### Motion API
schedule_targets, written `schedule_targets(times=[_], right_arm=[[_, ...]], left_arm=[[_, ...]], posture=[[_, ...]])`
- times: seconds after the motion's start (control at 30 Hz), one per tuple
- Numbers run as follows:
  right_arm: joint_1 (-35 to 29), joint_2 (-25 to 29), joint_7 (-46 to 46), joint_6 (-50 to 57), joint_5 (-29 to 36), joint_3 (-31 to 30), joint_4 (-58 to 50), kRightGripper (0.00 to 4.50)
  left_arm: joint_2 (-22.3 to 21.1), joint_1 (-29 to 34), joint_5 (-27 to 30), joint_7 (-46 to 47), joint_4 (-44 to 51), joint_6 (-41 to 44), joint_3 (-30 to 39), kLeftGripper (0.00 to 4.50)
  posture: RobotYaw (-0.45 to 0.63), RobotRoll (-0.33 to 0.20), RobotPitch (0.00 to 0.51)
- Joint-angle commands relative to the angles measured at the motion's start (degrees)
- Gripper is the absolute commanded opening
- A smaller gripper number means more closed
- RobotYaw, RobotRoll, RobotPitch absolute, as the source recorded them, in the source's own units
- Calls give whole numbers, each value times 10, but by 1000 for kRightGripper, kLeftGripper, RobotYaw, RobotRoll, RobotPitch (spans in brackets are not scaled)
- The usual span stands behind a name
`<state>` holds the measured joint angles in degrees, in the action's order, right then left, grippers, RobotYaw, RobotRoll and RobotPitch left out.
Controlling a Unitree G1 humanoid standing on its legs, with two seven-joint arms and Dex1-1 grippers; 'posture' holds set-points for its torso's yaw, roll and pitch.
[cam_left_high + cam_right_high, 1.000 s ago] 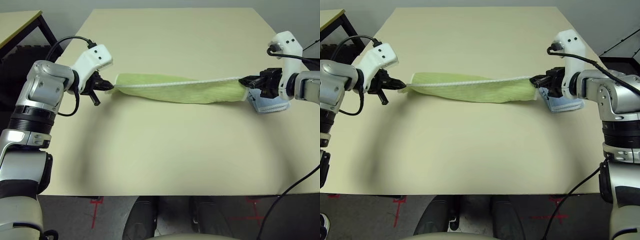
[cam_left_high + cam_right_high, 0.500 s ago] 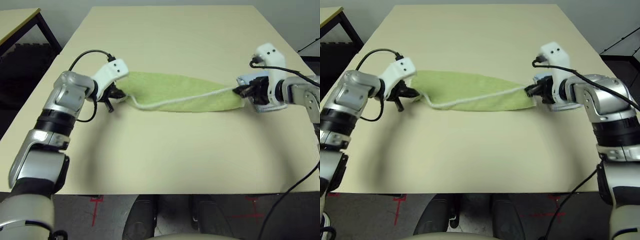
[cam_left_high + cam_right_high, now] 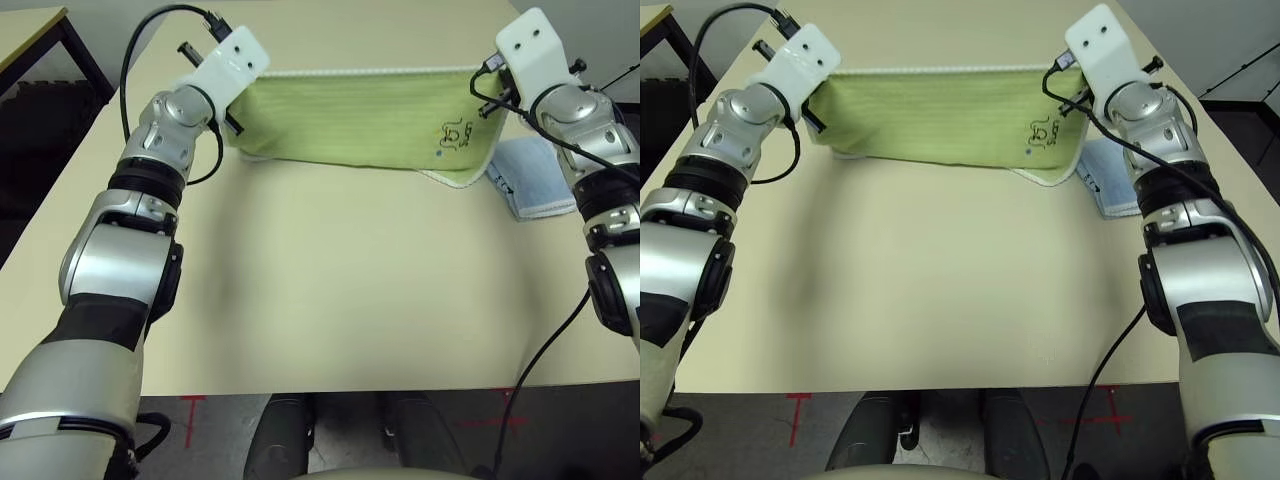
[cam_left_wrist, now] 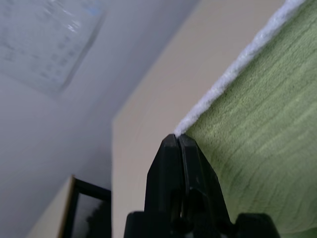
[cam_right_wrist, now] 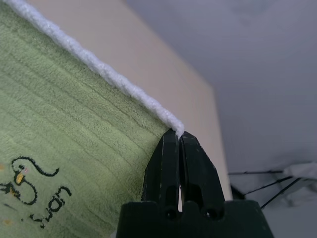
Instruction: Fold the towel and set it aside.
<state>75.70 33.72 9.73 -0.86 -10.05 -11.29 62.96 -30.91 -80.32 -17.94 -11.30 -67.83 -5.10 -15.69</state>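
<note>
Towel (image 5: 74, 124) bears stitched lettering, partly legible as "an"; right wrist view adds orange-and-black embroidery. Both claws, left (image 4: 179, 136) and right (image 5: 179, 135), grip towel corners.

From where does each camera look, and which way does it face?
Left and right eye: on the head, facing forward and down at the green towel; both arms show.
Left wrist: along the left hand, shut on a towel corner.
Right wrist: along the right hand, shut on another corner.
Both wrist views share the towel's white edging.

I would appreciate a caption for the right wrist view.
The right pincer grips the white-edged corner of the green towel.
</note>
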Motion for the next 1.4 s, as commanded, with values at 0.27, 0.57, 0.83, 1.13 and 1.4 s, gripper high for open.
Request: schedule_targets(times=[0.27,0.57,0.83,1.13,1.4], right_arm=[[45,24,-82,-80,-21,37,70,0],[-60,30,21,-71,10,59,-30,0],[-314,59,183,162,100,104,-424,0],[-430,121,291,377,187,119,-664,0],[-489,183,363,444,234,112,-712,0]], left_arm=[[-41,-43,-18,113,-48,-23,28,9],[-68,33,-27,24,-18,-18,14,9],[-123,191,-13,-119,125,37,27,9],[-196,279,13,-339,287,144,25,9],[-262,366,35,-506,416,200,22,9]], posture=[[50,0,127],[68,0,140],[81,0,158],[86,0,171],[96,0,170]])
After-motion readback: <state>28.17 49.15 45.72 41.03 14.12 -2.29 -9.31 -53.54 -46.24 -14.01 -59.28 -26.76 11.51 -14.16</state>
